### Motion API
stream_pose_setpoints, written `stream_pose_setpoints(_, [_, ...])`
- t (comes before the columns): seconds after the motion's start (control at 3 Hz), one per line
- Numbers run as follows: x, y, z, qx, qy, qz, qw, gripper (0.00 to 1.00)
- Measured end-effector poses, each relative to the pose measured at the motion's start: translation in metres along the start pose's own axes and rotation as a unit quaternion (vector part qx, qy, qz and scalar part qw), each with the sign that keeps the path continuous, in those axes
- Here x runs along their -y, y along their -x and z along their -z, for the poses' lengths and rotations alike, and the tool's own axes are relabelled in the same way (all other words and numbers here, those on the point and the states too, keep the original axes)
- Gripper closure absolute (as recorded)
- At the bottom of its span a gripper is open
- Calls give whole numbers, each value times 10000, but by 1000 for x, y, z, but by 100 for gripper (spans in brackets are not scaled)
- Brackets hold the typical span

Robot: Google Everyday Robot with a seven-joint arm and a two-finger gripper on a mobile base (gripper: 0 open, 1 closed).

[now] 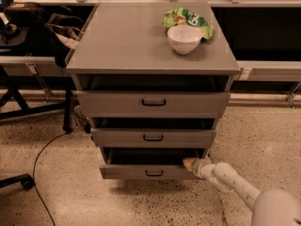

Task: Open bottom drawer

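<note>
Bottom drawer (127, 172), lowest of three in the cabinet (122, 46), stands partly pulled out. The hand (190, 164) sits at the right end of its front panel's top edge; whether open or closed cannot be told.

The grey metal bottom drawer (127, 172), with the narrowest and shortest front panel in the grey cabinet (141, 46), stands partly pulled out and level. Its inside shows as a dark, shadowed strip behind the front. A small black bar handle (154, 173) sits at the middle of the panel. The white arm's tool (190, 164) lies at the panel's upper right corner.
</note>
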State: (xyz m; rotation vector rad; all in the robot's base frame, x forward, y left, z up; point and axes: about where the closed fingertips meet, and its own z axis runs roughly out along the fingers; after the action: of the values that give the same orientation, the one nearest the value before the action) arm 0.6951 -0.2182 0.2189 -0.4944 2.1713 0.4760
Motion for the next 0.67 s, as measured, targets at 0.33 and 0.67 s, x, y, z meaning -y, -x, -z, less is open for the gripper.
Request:
stream_pose_setpoints(0.33, [-1, 0, -1, -5, 9, 2, 10000, 100])
stream_pose_setpoints(0.67, [-5, -11, -8, -202, 177, 77, 9996, 100])
